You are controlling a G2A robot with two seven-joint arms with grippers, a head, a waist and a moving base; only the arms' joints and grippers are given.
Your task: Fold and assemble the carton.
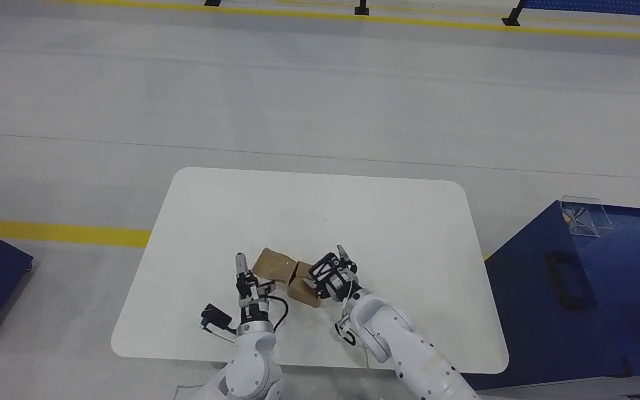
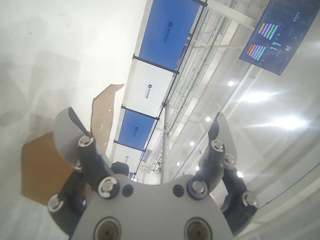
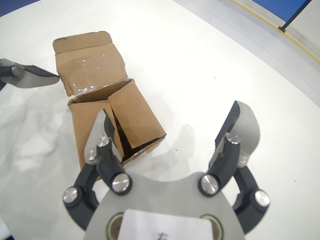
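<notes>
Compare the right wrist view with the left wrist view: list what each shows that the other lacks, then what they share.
Right wrist view: the open right gripper, a yellow floor line, the dark open end of the carton. Left wrist view: a display screen and ceiling lights. Both: the carton, the white table and the open left gripper, whose fingertip lies beside the carton in the right wrist view.

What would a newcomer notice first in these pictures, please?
A brown, half-folded carton lies on its side near the robot's side of the white table, one end flap open. The open right gripper hovers at its gaping end; the open left gripper sits beside the flap.
</notes>
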